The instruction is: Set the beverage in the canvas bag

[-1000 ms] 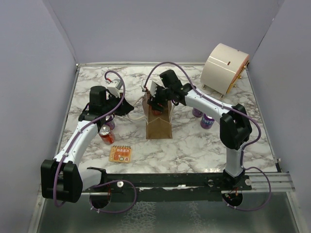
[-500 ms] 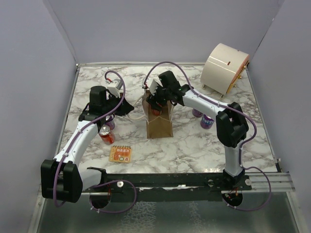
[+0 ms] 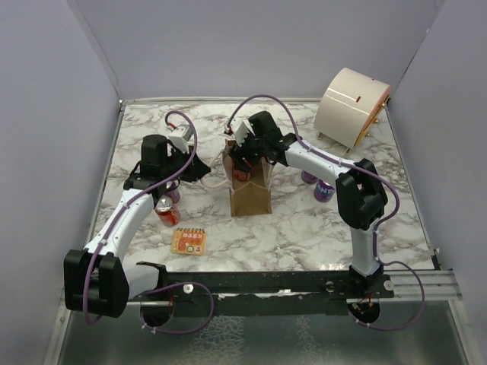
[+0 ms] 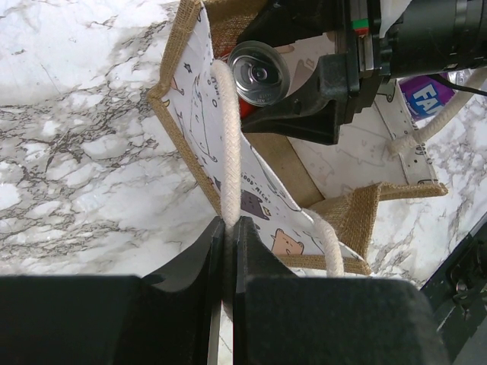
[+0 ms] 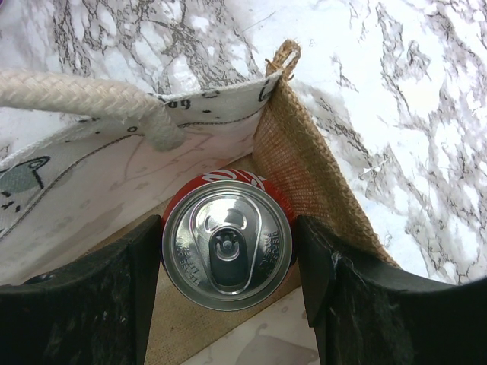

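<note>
A: Right arm's elbow has swung a bit left vs 1 s ago. The right hand (image 3: 245, 152) sits a touch further back over the canvas bag (image 3: 249, 199). Left arm hasn't budged.

B: Where's the drink?

A: Red can (image 5: 227, 247), upright, inside the bag's mouth, close to the burlap end wall. Right hand's 2 fingers clamp its sides, jaws abt half spread. Can't tell if the base is on the bag floor yet.

B: Left hand?

A: Left hand (image 4: 228, 236) is closed tight, pinching 1 cream rope handle (image 4: 228, 137) and holding that side wall out so the mouth gapes.

B: How'll the stuff handle?

A: Can: rigid, smooth metal, prob slick. If full it has some weight, so a side grip across the body, as now, beats the rim. Thin wall, so a hard squeeze would dent it. Bag: soft fabric, light, prob floppy w/o support, and likely to tip or drag on the tabletop if snagged. The rope is the best hold there: good grip, no crushed wall.

B: Risk?

A: A handle loop (image 5: 84, 99) lies over the lining just beside the can. Which of the 2 it is, can't tell. It could catch a finger when the hand lifts out.
</note>
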